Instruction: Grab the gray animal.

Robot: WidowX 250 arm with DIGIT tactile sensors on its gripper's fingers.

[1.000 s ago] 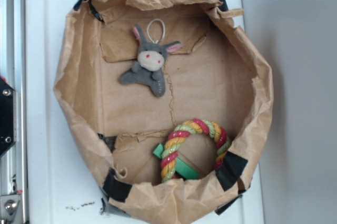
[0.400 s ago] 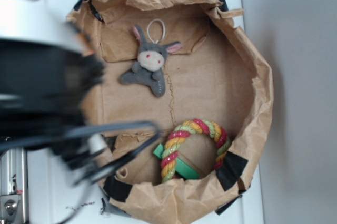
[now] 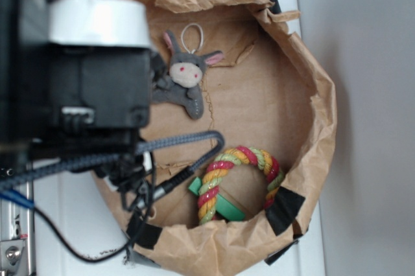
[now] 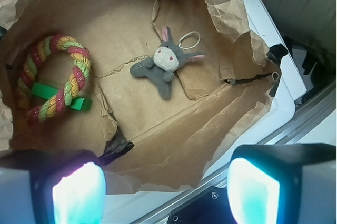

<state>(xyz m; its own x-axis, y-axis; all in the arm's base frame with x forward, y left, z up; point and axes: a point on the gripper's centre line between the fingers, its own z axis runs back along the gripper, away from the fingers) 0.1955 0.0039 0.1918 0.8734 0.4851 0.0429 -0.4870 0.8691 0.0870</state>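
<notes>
— Brown paper is most of what we see: a big crumpled paper bag [image 3: 311,88] rolled down into a shallow tub, patched with black tape at its rim, sitting on a white tray [image 3: 65,224].

— We agree. Next in size is the robot arm [image 3: 84,81], a black and white bulk covering the left side of the exterior view, with cables trailing over the bag's left wall.

— And the gripper [image 4: 166,190]? In the wrist view we see its two fingers [image 4: 79,192] at the bottom edge, glowing pale teal, standing far apart with nothing between them, above the bag's near wall.

— Yes, spread wide and empty. Inside the bag, we find the multicoloured rope ring [image 3: 240,182] near one end of the floor, lying over a green block [image 3: 224,201].

— Then the gray animal [image 3: 185,81], larger than the green block. We see it flat on the bag's floor toward the other end, face up, ears spread, a white loop at its head, well apart from the ring.

— In the exterior view the arm's edge just overlaps its left side.
</notes>
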